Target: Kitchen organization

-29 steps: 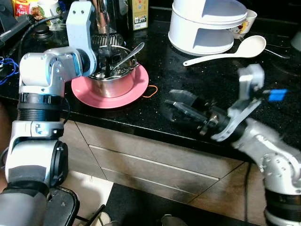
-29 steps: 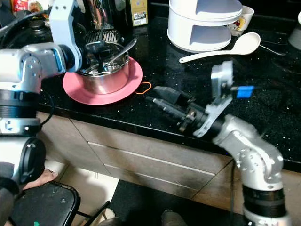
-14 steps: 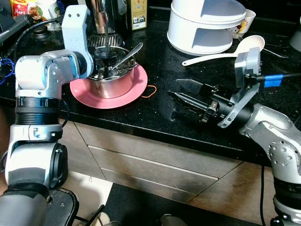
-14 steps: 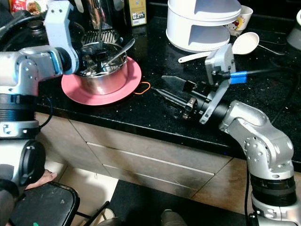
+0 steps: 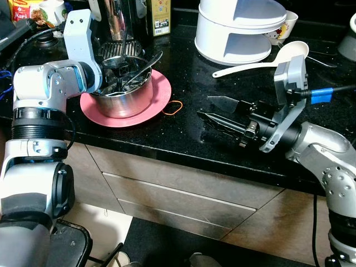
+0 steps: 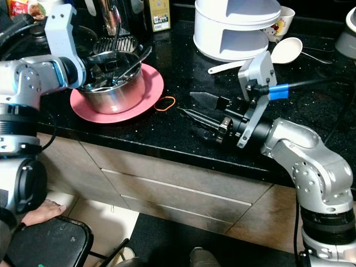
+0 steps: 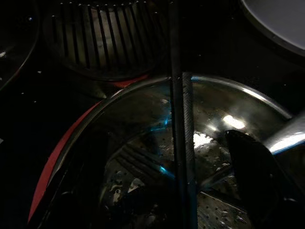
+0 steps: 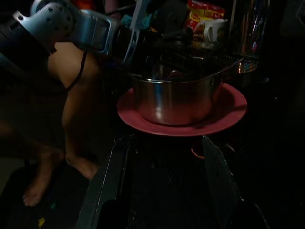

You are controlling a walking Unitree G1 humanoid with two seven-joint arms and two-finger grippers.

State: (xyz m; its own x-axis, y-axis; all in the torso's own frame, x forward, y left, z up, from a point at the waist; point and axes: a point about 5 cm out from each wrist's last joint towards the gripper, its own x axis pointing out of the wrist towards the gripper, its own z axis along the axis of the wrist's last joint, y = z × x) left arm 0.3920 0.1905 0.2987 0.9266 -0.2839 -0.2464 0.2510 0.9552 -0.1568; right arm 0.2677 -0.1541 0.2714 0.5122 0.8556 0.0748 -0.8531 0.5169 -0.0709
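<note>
We see a steel pot (image 5: 119, 92) sitting on a pink plate (image 5: 158, 100) on the black countertop (image 5: 189, 142). Our left gripper (image 5: 118, 71) reaches down inside the pot, its fingers (image 7: 180, 143) spread apart over the perforated utensils lying there. Our right gripper (image 5: 214, 111) hovers low over the countertop to the right of the plate, its fingers (image 8: 217, 179) spread wide and holding nothing, pointing toward the pot. An orange rubber band (image 5: 174, 106) lies just beside the plate's right rim. A white ladle (image 5: 261, 61) rests farther right, near a white steamer (image 5: 239, 30).
</note>
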